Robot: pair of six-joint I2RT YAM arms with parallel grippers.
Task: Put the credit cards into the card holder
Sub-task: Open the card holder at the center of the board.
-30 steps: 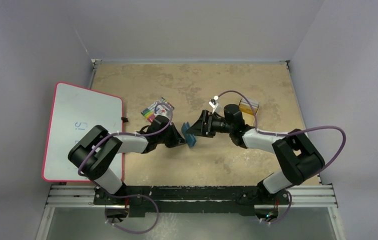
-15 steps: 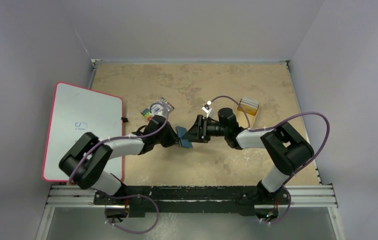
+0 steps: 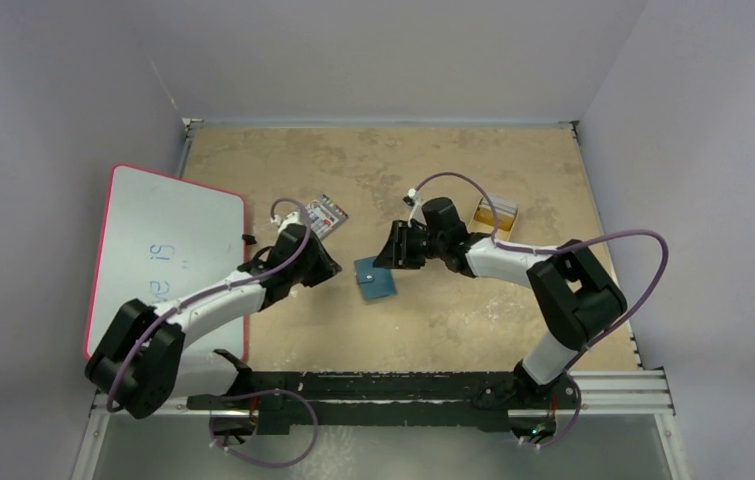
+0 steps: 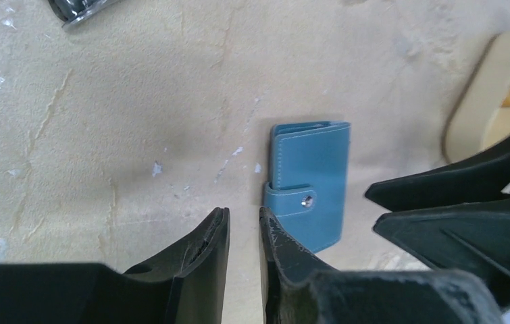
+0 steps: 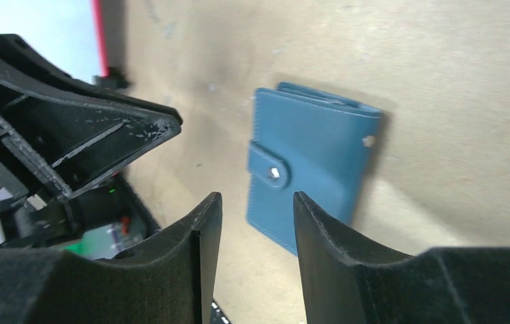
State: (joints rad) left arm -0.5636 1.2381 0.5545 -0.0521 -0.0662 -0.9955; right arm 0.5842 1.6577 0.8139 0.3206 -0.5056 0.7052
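The card holder [image 3: 374, 279] lies flat and shut, snap fastened, near the middle of the desk [image 3: 433, 160], and neither claw grips it. Our left claw [image 4: 244, 216] sits just to its left-edge side, fingers only a narrow slit apart, nothing between them. Our right claw [image 5: 257, 202] sits just on its far-right side, jaws moderately parted, empty too. The cards [image 3: 494, 213] lie in the tray [image 4: 471, 91] toward the right edge, well apart from the holder. We spot a striped pack [image 3: 325, 212] beyond the left claw, toward the far edge.
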